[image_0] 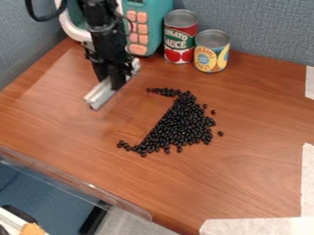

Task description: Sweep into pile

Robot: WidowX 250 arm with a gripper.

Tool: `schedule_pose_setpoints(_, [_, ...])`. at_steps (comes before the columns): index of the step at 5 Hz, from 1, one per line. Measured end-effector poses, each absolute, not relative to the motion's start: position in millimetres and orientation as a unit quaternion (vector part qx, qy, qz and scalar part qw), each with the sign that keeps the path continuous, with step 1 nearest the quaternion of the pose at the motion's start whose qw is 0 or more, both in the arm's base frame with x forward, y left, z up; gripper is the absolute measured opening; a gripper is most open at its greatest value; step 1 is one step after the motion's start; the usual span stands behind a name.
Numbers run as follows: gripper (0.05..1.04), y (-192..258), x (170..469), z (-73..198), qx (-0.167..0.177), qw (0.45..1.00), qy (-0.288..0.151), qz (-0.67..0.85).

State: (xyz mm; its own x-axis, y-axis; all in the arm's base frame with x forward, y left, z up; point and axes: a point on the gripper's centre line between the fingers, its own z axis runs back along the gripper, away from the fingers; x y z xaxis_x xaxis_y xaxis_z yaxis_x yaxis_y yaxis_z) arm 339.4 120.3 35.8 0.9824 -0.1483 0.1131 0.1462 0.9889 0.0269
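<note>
Small glossy black beans (182, 124) are spread in a rough crescent on the wood-grain tabletop (245, 174), a few scattered.

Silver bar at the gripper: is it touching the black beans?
Apart. The camera view shows a strip of bare brown table between the silver bar and the black beans.
</note>
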Motion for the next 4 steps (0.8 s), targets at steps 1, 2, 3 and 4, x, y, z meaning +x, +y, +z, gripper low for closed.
schedule_pose_setpoints(1, [0.366,139,349,14,0.031,0.995,-0.055,-0.079])
schedule_pose_setpoints(2, [0.366,147,364,6,0.036,0.994,-0.06,-0.08])
schedule_pose_setpoints(3, [0.366,149,376,3,0.046,0.993,-0.06,-0.093])
schedule_pose_setpoints(4, [0.366,131,387,2,0.055,0.989,-0.056,-0.125])
